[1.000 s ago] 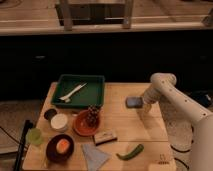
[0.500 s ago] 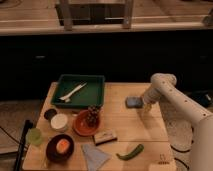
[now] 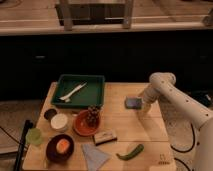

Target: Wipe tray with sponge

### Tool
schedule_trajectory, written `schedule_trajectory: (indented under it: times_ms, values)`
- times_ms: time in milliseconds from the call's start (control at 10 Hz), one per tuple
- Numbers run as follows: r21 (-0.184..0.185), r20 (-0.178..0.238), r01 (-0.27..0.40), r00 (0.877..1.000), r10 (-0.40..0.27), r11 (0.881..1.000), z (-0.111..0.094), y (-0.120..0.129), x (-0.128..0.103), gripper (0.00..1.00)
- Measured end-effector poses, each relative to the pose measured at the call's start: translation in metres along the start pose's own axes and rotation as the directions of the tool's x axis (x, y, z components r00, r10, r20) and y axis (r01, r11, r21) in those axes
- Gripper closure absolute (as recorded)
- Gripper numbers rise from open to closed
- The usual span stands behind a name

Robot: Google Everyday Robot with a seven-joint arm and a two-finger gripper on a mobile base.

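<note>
The dark green tray (image 3: 95, 93) sits at the back left of the wooden table, with a pale utensil (image 3: 72, 92) lying in it. The blue-grey sponge (image 3: 133, 103) lies on the table to the right of the tray. My gripper (image 3: 144, 108) hangs at the end of the white arm, just right of the sponge and close above the table, beside the sponge's right edge.
An orange dish (image 3: 82, 125) holds a dark pinecone-like object. A tan block with a dark top (image 3: 104, 137), a flat blue-grey cloth (image 3: 94, 155), a green pepper (image 3: 130, 151), a dark bowl with an orange thing (image 3: 60, 147), a white cup (image 3: 59, 121) and a green cup (image 3: 34, 136) lie near the front.
</note>
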Motion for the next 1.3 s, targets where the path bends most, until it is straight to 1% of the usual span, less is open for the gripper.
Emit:
schedule_trajectory:
  times_ms: [300, 500, 700, 800, 1000, 1200, 1300]
  values:
    - [-0.004, -0.014, 0.041, 0.999, -0.041, 0.999, 0.002, -0.001, -0.012, 0.2]
    - [-0.011, -0.024, 0.066, 0.998, -0.066, 0.998, 0.005, -0.004, -0.022, 0.2]
    - [-0.024, -0.038, 0.077, 0.996, -0.078, 0.997, 0.011, -0.006, -0.027, 0.22]
    - [-0.029, -0.043, 0.08, 0.996, -0.081, 0.996, 0.014, -0.007, -0.027, 0.27]
    - [-0.043, -0.051, 0.082, 0.995, -0.085, 0.996, 0.022, -0.008, -0.028, 0.49]
    - [-0.054, -0.055, 0.082, 0.995, -0.085, 0.995, 0.027, -0.008, -0.027, 0.64]
    - [-0.063, -0.056, 0.079, 0.995, -0.083, 0.995, 0.033, -0.007, -0.025, 0.79]
